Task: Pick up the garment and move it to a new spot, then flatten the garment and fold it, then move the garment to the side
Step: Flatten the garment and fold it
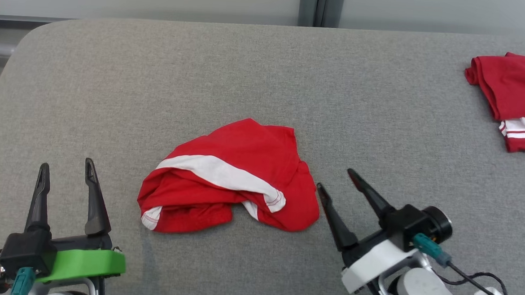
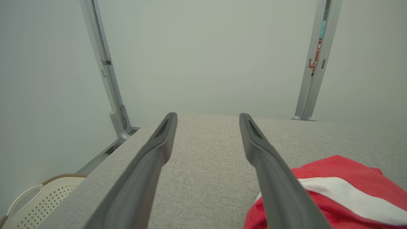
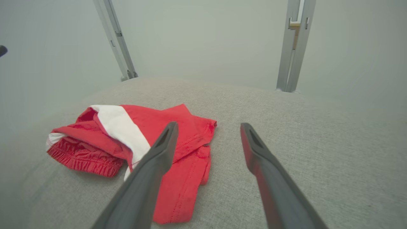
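Lying crumpled near the middle of the grey fabric-covered tabletop, the red garment is marked by a broad white band and a white-stitched hem, and a gathered elastic edge is shown in the right wrist view. A small red label is glimpsed between the grey posts behind the tabletop in the left wrist view, but its writing is too blurred to be read. The left gripper is held with its fingers wide apart and nothing between them, off to the garment's left and apart from it. The right gripper is likewise spread wide and empty; its nearer fingertip is placed just beside the garment's right edge, though contact cannot be told. A second red garment with white stripes is seen at the far right of the tabletop, well apart. A pale perforated basket is seen beside the tabletop's left edge.
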Motion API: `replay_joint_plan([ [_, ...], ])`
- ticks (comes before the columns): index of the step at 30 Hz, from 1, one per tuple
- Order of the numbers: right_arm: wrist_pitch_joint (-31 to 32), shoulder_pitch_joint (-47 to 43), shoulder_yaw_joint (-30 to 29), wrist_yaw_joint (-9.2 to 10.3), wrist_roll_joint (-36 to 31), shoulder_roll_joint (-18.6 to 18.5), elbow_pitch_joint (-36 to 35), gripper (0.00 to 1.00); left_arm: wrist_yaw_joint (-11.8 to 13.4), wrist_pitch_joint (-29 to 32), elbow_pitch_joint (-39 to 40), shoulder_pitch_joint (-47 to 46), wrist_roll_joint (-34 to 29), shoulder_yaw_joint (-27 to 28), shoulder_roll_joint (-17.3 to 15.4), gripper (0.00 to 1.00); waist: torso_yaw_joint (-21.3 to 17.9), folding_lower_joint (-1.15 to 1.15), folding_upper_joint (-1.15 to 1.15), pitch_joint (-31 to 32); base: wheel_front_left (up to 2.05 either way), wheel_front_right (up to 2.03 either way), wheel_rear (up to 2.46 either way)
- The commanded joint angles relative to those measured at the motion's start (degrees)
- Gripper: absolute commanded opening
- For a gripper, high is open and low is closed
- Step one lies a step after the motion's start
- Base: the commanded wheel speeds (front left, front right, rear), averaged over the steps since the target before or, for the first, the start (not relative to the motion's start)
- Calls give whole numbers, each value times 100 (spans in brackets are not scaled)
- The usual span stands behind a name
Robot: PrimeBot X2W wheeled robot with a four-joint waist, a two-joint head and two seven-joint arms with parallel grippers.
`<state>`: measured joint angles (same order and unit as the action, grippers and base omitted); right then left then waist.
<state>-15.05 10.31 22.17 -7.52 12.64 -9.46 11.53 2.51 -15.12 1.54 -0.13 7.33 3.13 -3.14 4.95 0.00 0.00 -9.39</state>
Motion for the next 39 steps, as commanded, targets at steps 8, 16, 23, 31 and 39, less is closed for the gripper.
replay_joint_plan([
  [8, 4, 1246, 1493, 7, 159, -65, 1429, 100, 70, 1, -23, -292, 65, -280, 21, 100, 427, 0, 0, -336, 0, 0, 0],
  [16, -14, 1831, 1823, 7, 371, 17, 2439, 53, 212, 0, -29, -399, 179, -527, 20, 100, 700, 0, 0, -535, 0, 0, 0],
  [23, -15, 2210, 1225, 7, 367, -100, 2237, 0, 286, 0, -23, -417, 194, -590, 21, 100, 686, 0, 0, -589, 0, 0, 0],
  [31, -16, 2693, 329, 7, 244, -669, 1589, 0, 266, 0, -98, -448, 209, -692, 21, 100, 609, 0, 0, -491, 0, 0, 0],
  [39, 26, 3697, 11, 7, 213, -1139, 1848, 0, 245, 0, -200, -563, 279, -959, 20, 100, 787, 0, 0, -543, 0, 0, 0],
])
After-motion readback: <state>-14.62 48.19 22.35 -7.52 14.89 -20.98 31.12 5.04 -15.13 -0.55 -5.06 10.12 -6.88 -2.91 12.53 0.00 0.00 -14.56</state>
